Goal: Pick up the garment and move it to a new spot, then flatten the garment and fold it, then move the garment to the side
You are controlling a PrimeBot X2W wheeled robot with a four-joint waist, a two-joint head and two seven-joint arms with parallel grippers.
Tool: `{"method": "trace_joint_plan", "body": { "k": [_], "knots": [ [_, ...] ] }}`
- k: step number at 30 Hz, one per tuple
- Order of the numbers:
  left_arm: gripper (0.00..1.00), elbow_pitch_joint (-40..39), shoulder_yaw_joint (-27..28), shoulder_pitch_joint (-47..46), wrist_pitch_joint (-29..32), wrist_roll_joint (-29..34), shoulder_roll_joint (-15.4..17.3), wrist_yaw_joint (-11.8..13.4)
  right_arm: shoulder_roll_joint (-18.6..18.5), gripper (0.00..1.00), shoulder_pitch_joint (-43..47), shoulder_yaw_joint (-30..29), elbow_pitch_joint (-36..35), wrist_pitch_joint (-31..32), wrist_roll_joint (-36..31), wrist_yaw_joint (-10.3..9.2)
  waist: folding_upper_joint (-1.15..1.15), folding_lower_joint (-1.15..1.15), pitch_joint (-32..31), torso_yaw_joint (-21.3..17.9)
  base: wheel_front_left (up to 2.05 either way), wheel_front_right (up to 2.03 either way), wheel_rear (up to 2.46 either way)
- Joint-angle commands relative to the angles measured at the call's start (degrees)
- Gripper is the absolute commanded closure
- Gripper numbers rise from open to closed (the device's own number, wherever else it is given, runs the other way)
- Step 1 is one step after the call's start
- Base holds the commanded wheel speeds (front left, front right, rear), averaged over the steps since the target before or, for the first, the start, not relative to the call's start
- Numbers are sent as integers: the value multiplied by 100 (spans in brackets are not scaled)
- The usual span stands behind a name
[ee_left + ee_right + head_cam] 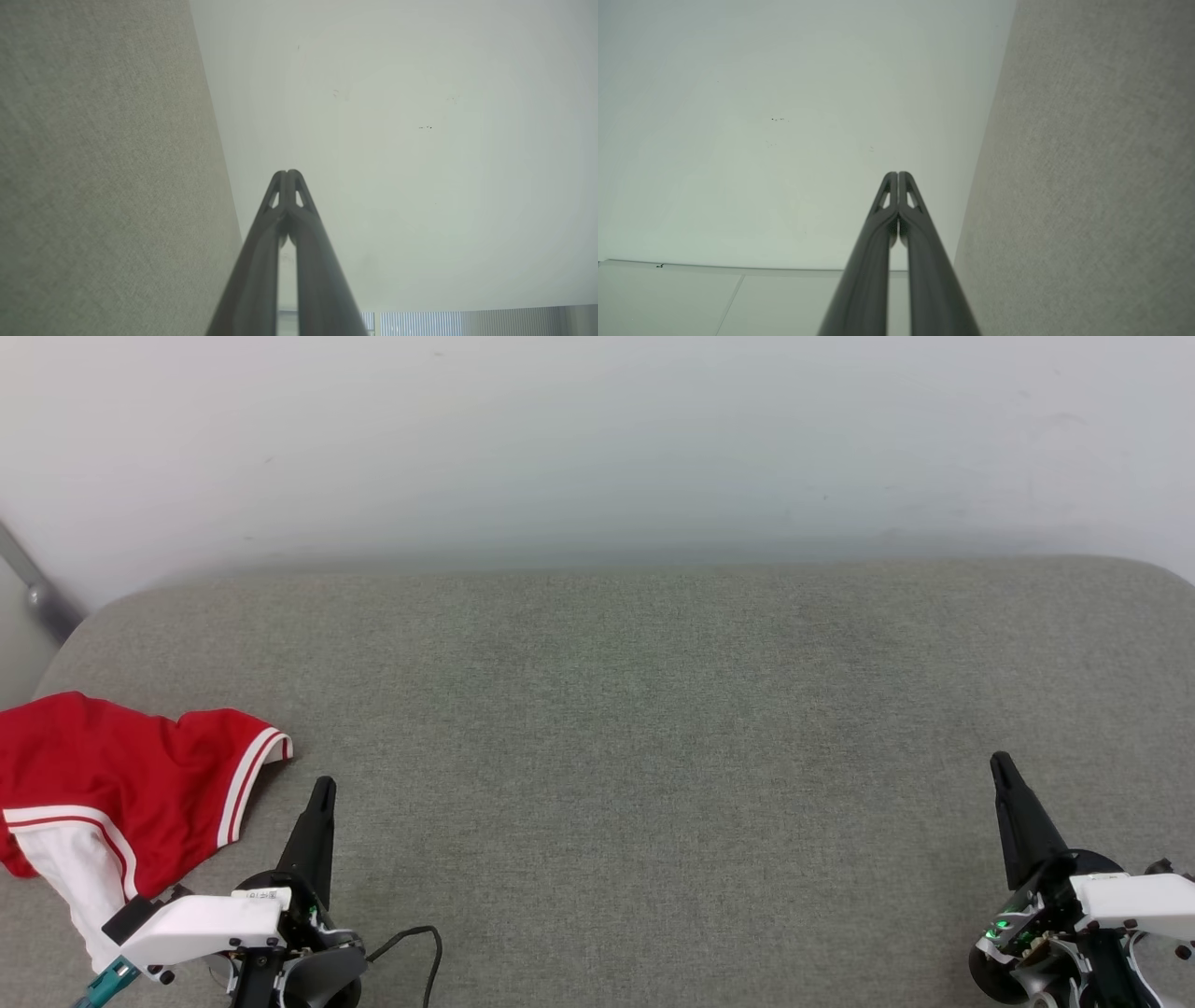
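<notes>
The garment, red with a white part and red-and-white striped trim, lies crumpled at the left edge of the grey fabric surface in the head view. Part of it runs out of the picture, and no lettering shows. My left gripper stands just right of the garment, apart from it, its fingers shut with nothing between them. In the left wrist view the left gripper has its tips pressed together. At the lower right of the head view my right gripper is shut and empty too. The right gripper shows closed tips in its wrist view.
A pale wall rises behind the grey surface. A grey metal bar slants down at the far left by the surface's rounded corner. A black cable loops beside my left wrist.
</notes>
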Motion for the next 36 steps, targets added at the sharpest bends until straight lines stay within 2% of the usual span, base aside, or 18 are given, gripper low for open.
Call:
{"method": "trace_joint_plan", "body": {
  "k": [1,21,22,30,33,36],
  "knots": [
    [100,-2,12,-31,13,7,-17,-19,23,100,-59,2,5,-1,23,-2,0,0,0,0,0,0,0],
    [100,7,-4,1,-1,0,0,1,0,100,1,0,5,-1,-1,0,0,0,0,0,0,0,0],
    [0,40,-14,14,-5,1,-1,2,1,0,19,3,32,-3,-3,0,0,0,0,0,0,0,0],
    [0,-70,-305,-23,-226,92,1,4,-12,0,84,115,-93,-199,-142,0,0,0,6,-1,0,0,0],
    [0,-108,-410,-47,-311,259,9,4,-36,0,100,171,-150,-294,-243,0,0,0,8,1,0,0,0],
    [0,-206,-521,-82,-446,701,7,5,-109,0,115,272,-234,-440,-565,0,0,0,13,4,0,0,0]
  ]
}}
